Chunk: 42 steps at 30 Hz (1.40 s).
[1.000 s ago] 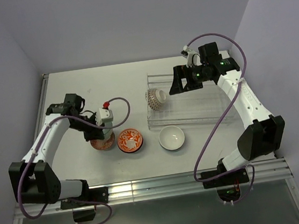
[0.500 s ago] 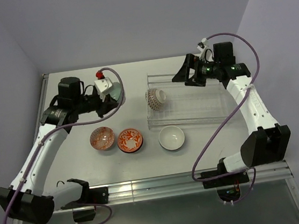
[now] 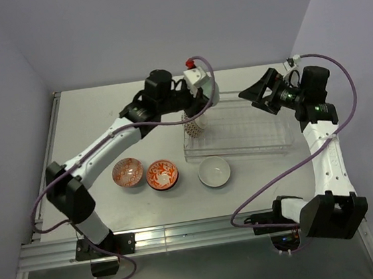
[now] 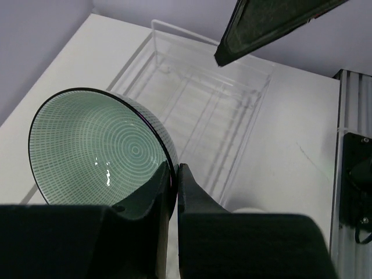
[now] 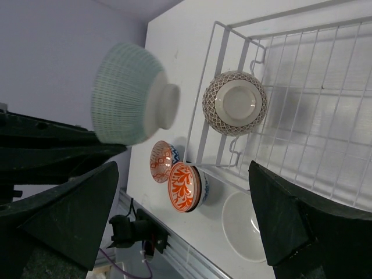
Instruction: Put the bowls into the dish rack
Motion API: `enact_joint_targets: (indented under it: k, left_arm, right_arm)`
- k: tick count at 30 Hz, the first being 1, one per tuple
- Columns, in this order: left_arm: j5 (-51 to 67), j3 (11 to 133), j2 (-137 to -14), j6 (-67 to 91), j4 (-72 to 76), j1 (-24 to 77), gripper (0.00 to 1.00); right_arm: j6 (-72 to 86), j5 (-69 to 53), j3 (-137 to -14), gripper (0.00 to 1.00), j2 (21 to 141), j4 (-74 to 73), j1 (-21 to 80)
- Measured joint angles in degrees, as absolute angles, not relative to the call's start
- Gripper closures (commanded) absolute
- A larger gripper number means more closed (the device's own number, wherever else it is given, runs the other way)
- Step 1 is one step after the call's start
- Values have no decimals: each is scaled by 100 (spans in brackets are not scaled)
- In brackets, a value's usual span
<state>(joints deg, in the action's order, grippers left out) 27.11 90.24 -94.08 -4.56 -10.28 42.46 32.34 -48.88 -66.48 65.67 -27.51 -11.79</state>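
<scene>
My left gripper (image 3: 197, 106) is shut on the rim of a pale green bowl (image 4: 99, 148) and holds it in the air above the left end of the wire dish rack (image 3: 241, 148). In the right wrist view the green bowl (image 5: 131, 96) hangs left of the rack (image 5: 325, 87). A brown-patterned bowl (image 3: 193, 124) stands on edge in the rack's left end. On the table in front are a red patterned bowl (image 3: 127, 172), an orange-red bowl (image 3: 161, 174) and a white bowl (image 3: 214, 171). My right gripper (image 3: 256, 92) is open and empty, raised above the rack's right part.
The rack lies at the back right of the white table (image 3: 103, 115). Right of the brown bowl its slots hold nothing. A metal rail (image 3: 184, 233) runs along the near edge. Purple walls close in on both sides.
My left arm has swung from the table's left side across to the rack's left end with the green bowl in its jaws. My right arm has drawn back to the right and up.
</scene>
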Motion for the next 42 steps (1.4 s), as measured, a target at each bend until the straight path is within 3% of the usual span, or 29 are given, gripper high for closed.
enact_joint_targets:
  k: [13,29,42]
  left_arm:
    - [2606,9931,-10726,154,-631,5039,100]
    - [2600,9998,-10785,392,-491,5039,100]
    - [2628,10044,-10844,419,-423,5118,100]
  right_arm:
    - [3516,-5017,-6042,0,6497,-2368,-1452]
    - [4525,-5389,-5411,0,6525,-1173,-1433]
    - [4556,-5319,-5400,0,6678,-1140,-1041]
